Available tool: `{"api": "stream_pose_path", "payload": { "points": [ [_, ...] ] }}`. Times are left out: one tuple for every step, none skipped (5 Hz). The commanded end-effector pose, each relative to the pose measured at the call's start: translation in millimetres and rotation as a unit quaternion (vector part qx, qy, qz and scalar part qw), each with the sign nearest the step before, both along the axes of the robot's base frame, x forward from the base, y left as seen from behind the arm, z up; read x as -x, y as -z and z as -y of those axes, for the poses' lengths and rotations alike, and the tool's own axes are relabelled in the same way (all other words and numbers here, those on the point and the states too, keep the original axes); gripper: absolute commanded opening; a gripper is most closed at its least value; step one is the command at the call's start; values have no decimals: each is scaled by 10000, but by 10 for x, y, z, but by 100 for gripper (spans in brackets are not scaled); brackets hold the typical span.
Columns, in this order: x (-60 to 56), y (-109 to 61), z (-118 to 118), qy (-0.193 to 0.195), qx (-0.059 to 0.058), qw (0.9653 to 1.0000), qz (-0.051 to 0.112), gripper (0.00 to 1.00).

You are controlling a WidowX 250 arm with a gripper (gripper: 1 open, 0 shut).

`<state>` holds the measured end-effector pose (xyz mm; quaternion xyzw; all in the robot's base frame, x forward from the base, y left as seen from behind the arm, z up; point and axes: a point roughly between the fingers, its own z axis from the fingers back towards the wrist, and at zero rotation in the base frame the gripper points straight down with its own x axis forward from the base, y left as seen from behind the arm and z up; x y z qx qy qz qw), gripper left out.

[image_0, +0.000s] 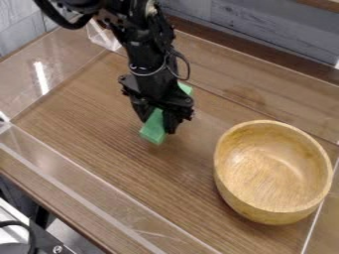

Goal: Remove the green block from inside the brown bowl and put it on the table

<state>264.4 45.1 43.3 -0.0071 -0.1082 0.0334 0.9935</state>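
Over table (93, 119), fingers (159, 117) clamp green block (158, 127) beside brown bowl (275, 169)

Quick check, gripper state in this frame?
Gripper: closed on the green block, holding it low over the table, well away from the brown bowl.

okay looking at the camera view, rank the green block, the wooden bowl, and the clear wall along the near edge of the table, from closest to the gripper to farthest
1. Green block: clamped in the gripper, left of centre.
2. Wooden bowl: down and to the right, empty.
3. Clear wall: along the table's front edge, lower left. In this single view it looks farther away than the bowl.
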Motion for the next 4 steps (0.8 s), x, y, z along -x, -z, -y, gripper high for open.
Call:
{"api": "stream_pose_path", "payload": {
  "points": [
    [-69,-83,-58,-65,-4,9999,142,0],
    [-71,-80,-82,-95,24,9999,123,0],
    [-67,-76,-97,-120,55,9999,89,0],
    [-60,-73,-106,-146,88,9998,47,0]
  ]
}}
